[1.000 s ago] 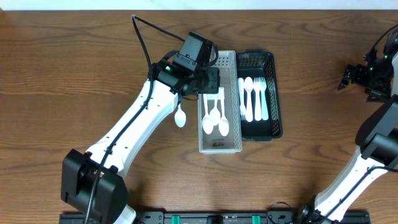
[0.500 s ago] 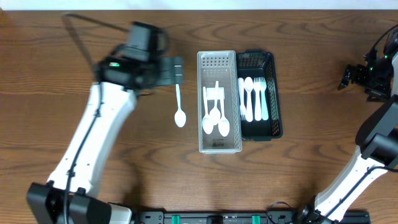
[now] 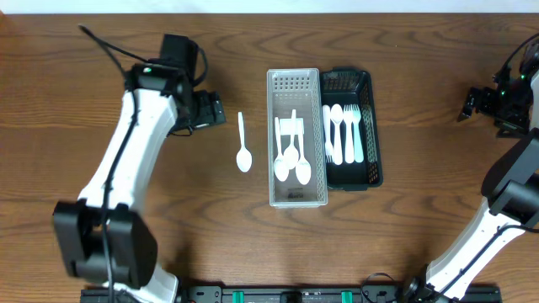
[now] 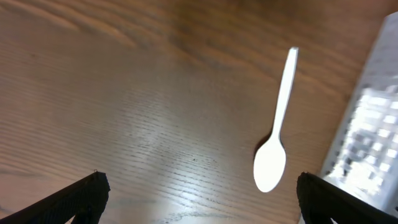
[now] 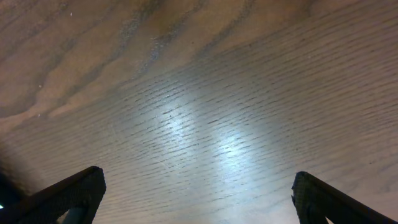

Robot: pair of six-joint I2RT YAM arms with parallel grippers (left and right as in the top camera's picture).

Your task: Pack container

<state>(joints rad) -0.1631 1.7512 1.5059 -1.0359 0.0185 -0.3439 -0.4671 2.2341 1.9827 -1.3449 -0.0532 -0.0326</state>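
One spoon [image 3: 242,146] lies between left gripper [image 3: 219,110] and white tray [image 3: 272,135].

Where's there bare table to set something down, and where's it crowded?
Widest bare table: between the black basket and the right gripper. Also the front strip below both baskets. Crowded: the white basket stands right beside the black one, with the spoon between it and the left gripper.

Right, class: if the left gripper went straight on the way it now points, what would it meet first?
Depth is unclear, so I can't tell whether it would be the spoon or the bare table for the left gripper, whose fingers are open; the white tray is beyond.
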